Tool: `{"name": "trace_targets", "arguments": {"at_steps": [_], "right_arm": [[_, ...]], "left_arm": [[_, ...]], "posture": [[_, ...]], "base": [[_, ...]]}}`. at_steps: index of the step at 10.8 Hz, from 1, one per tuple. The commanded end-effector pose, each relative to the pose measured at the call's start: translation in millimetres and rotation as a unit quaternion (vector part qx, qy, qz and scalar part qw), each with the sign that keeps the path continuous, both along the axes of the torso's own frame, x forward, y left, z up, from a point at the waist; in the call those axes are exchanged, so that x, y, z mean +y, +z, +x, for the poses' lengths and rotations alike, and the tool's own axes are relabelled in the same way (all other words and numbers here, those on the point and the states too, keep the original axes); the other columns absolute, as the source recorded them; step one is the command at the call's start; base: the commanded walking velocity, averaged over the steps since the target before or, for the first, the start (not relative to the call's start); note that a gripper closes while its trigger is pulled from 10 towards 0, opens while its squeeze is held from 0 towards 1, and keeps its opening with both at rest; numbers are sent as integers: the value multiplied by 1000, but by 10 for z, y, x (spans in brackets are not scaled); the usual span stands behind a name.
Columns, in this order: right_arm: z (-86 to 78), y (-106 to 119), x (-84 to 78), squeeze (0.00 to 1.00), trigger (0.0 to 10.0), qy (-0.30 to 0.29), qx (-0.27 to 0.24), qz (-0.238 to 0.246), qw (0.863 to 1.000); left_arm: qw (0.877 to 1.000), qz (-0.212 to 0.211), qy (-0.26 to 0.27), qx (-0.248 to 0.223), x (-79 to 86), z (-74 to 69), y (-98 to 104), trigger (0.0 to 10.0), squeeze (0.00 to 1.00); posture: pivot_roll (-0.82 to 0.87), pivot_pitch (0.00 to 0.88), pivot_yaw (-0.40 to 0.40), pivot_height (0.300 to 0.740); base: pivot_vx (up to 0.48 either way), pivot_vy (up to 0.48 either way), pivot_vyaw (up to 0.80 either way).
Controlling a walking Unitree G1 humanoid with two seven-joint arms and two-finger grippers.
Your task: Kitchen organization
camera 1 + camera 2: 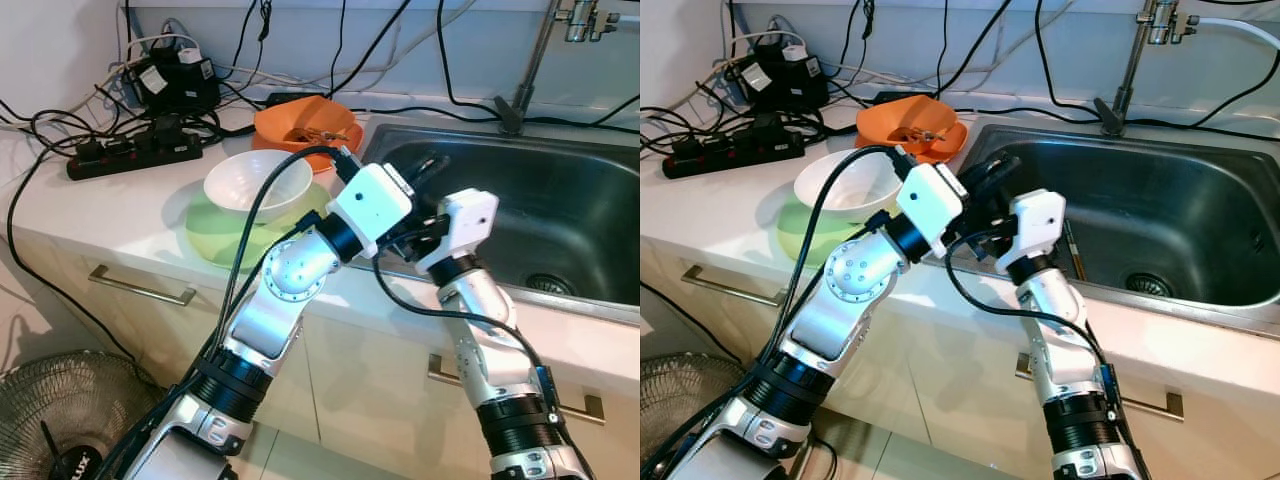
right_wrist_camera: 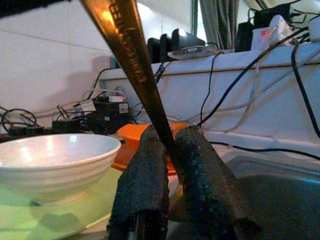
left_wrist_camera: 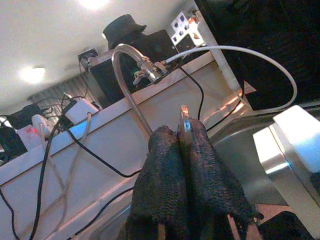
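Both end effectors clamped | right end effector (image 2: 167,150): brass utensil handle (image 2: 131,55) | left end effector (image 3: 184,137): thin metal piece (image 3: 184,116)

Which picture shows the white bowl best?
The left eye view: the white bowl is seen from above, whole inside visible, sitting on the green plate, though a black cable crosses it. The right eye view shows it similarly, partly behind the left arm. The right wrist view shows its side only, beyond the right end effector.
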State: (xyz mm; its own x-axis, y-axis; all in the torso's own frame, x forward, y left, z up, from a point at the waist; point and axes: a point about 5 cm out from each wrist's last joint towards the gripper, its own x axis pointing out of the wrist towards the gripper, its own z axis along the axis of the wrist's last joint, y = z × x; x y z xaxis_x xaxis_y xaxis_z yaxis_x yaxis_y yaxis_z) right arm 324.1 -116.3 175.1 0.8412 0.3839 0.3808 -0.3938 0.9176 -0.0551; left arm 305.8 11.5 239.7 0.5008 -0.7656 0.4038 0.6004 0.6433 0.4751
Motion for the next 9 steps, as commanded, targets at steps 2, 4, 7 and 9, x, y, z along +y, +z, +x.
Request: {"name": "trace_targets", "arguments": {"at_steps": [2,4,7,9], "right_arm": [[7,-8,-29,0,0,-8,2,12,1000],[9,-7,-32,0,0,-9,2,12,1000],[10,-12,-42,0,0,-11,2,12,1000],[12,-12,-51,0,0,-14,2,10,1000]], "left_arm": [[1000,-9,9,-3,43,8,35,10000,0],[1000,-16,16,-2,65,26,48,10000,0],[1000,-16,19,-3,72,31,52,10000,0],[1000,-16,21,-4,75,33,54,10000,0]], "posture": [[55,16,109,740],[55,14,108,740],[56,14,107,740],[55,16,108,740]], "base": [[0,0,0],[0,0,0],[0,0,0],[0,0,0]]}}
